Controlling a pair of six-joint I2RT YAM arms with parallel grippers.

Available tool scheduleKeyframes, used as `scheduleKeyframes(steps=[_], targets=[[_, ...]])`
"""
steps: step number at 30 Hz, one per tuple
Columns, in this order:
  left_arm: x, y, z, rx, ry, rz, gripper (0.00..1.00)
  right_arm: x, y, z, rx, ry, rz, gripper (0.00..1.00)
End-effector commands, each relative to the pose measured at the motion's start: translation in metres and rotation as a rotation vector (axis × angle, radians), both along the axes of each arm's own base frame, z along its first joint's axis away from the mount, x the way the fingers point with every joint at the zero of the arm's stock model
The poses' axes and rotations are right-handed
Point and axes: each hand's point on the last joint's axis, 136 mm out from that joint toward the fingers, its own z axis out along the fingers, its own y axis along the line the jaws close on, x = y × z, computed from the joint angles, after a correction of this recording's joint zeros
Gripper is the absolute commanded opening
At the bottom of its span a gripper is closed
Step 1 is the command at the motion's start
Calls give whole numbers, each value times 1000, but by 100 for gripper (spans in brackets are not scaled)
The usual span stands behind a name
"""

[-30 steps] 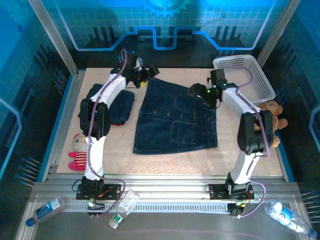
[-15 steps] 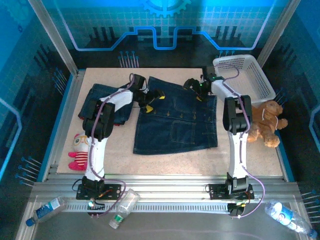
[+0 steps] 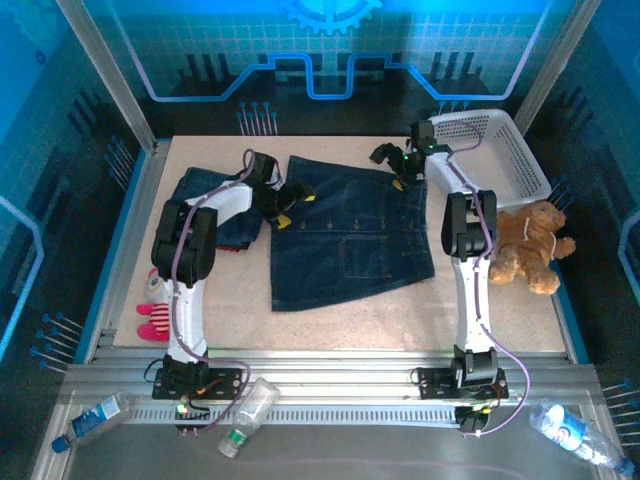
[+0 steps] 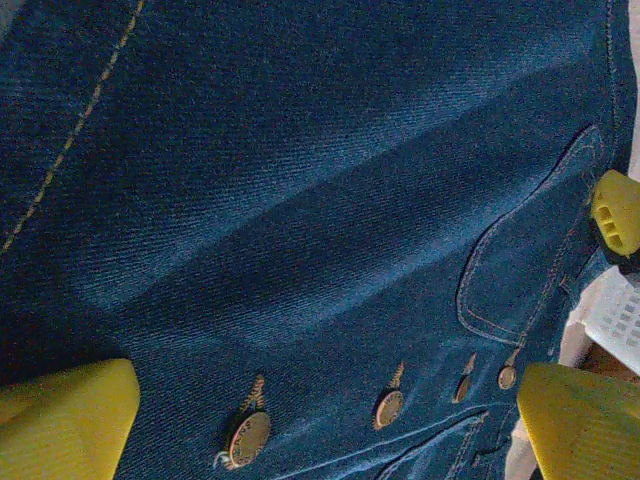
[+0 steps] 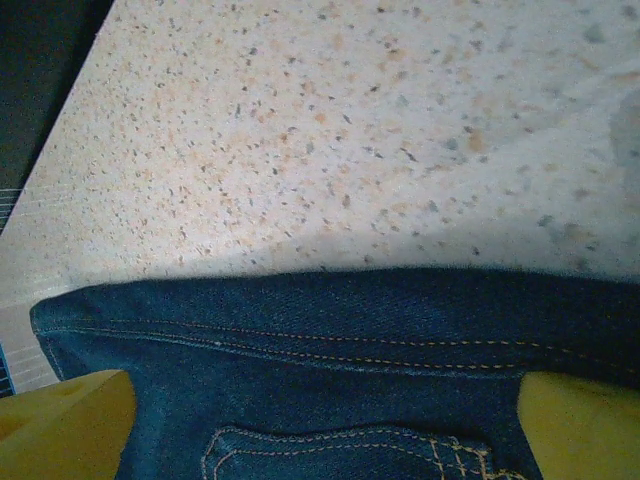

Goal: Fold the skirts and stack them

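Right, the left gripper (image 3: pixel 286 196) is hanging wide open, with the skirt (image 3: pixel 350 235) and its buttons (image 4: pixel 248 437) lying between its fingers, and the right gripper (image 3: pixel 394 160) is gaping just as wide, the skirt's edge crossing between its tips. To fold cleanly, I'd say both should be pinching matching corners, level, taking both layers.

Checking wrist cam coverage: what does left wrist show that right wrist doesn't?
Left wrist: the skirt's front buttons, a pocket, a crease across the cloth, and a corner of the white basket. Right wrist: bare speckled table beyond the skirt's stitched edge. Both: dark blue denim close up, with yellow fingers spread at the bottom corners, left fingers and right fingers.
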Motion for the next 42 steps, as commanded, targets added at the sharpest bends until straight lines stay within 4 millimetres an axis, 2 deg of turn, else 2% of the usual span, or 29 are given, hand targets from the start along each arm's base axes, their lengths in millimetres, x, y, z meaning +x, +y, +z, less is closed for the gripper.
scheduleKeyframes(steps=[1, 5, 8, 9, 11, 15, 17, 19, 22, 25, 28, 31, 33, 36, 39, 42], targets=[[13, 22, 1, 78, -13, -22, 99, -8, 0, -42, -58, 90, -27, 100], [36, 13, 38, 87, -109, -80, 99, -5, 13, 4, -63, -14, -13, 100], [42, 7, 75, 63, -174, -87, 99, -15, 10, 56, -165, -158, -29, 100], [40, 5, 85, 61, -189, -85, 99, -21, 11, 77, -192, -227, -24, 100], [31, 4, 98, 80, -201, -75, 99, -39, 12, 104, -240, -313, -13, 100], [0, 11, 104, 114, -166, -2, 99, -92, 4, 126, -301, -332, -13, 100], [-19, 15, 100, 123, -139, 45, 99, -120, -6, 125, -338, -285, -10, 100], [-43, 20, 93, 158, -104, 84, 99, -147, -25, 116, -382, -214, -40, 100], [-85, 34, 82, 235, -34, 160, 99, -176, -40, 102, -295, -182, -48, 100], [-129, 38, 64, 215, 39, 201, 99, -206, -56, 84, -192, -113, -69, 100], [-176, 40, 45, 205, 126, 213, 99, -236, -62, 77, -119, -101, -64, 100], [-216, 44, 28, 203, 203, 241, 99, -268, -66, 75, -133, -59, -60, 100], [-237, 44, 20, 167, 241, 268, 99, -294, -70, 62, -153, 1, -71, 100], [-258, 39, 10, 85, 280, 295, 92, -318, -72, 52, -139, 32, -99, 100], [-275, 34, 2, 58, 330, 286, 82, -339, -74, 35, -130, 86, -127, 100], [-285, 39, 0, 79, 344, 305, 82, -350, -73, 18, -126, 125, -112, 97]])
